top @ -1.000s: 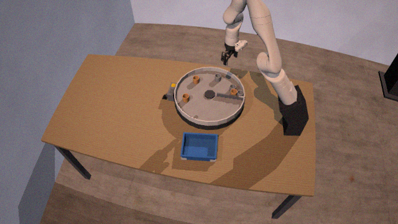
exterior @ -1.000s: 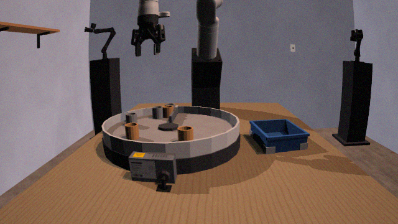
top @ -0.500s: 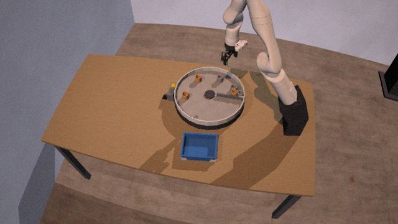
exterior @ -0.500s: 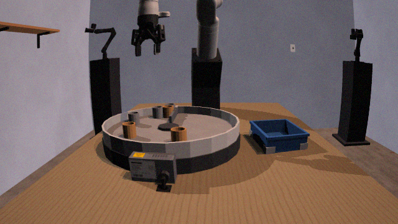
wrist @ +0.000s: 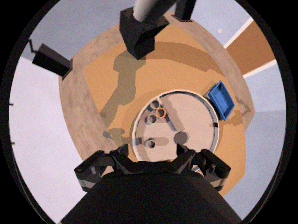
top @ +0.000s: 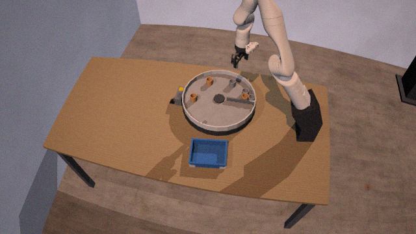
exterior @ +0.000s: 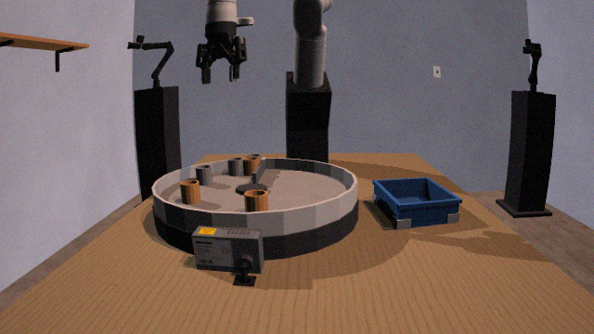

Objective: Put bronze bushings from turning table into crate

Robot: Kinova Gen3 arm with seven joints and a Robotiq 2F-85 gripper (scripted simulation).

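Observation:
The round turning table [top: 219,101] stands mid-table and shows in the exterior view [exterior: 255,204] and the wrist view [wrist: 174,125]. On it stand three bronze bushings [top: 209,80] [top: 193,97] [top: 245,96], also seen from the side [exterior: 189,191] [exterior: 256,200] [exterior: 251,164]. Steel bushings [top: 232,83] [top: 246,91] stand near the far rim, also seen from the side [exterior: 203,174] [exterior: 235,166]. The blue crate [top: 208,153] [exterior: 416,201] is empty. My gripper [top: 236,62] [exterior: 218,67] is open and empty, high above the table's far edge.
A grey box with a yellow label [top: 178,96] [exterior: 227,249] stands against the turning table's rim. A grey bar [top: 238,100] runs from the hub [top: 220,98] to the rim. The arm's black base [top: 307,117] stands on the table's right side.

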